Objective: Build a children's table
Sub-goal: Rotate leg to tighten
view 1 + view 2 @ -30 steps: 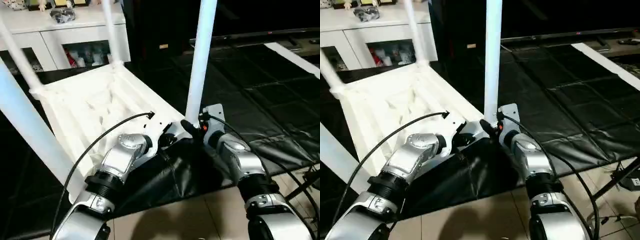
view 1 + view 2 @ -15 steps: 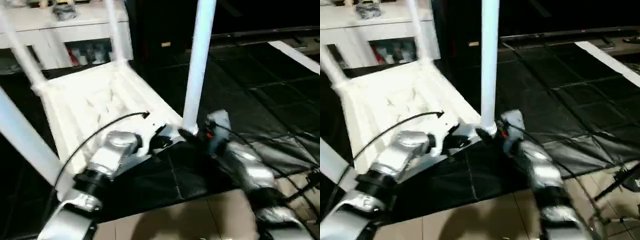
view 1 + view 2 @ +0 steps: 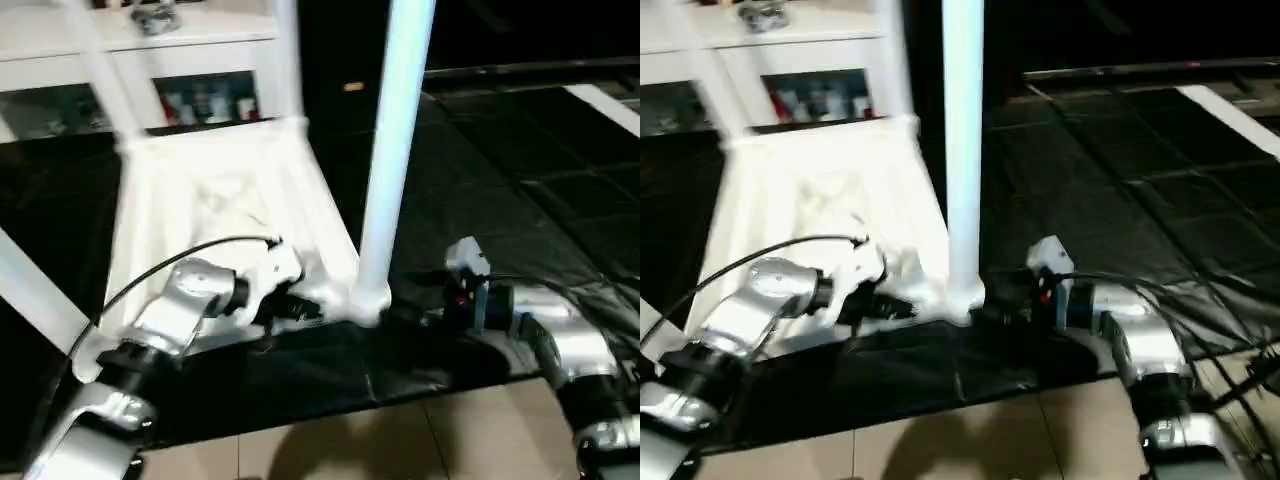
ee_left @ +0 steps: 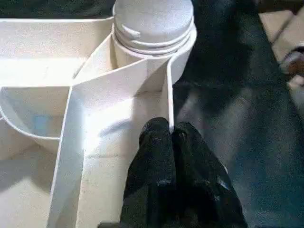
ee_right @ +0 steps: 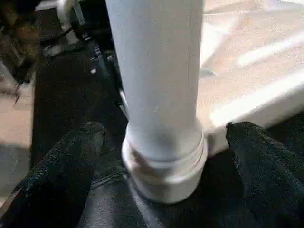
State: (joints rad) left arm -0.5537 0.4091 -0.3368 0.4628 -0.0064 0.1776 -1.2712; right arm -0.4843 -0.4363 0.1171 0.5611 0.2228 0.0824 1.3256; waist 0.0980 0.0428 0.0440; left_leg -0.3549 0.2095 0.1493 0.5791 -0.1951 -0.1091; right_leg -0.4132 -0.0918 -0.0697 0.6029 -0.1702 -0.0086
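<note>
No text, label, brand, number or sign can be read on anything here.

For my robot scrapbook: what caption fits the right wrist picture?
Right gripper open, its black fingers spread either side of the white table leg standing in its corner socket.

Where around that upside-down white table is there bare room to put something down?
The black mat to the right of the near upright leg lies bare up to the white strip, and so does the tiled floor along the mat's front edge. It is crowded at the table's near corner, where the left pincer and the right pincer work.
</note>
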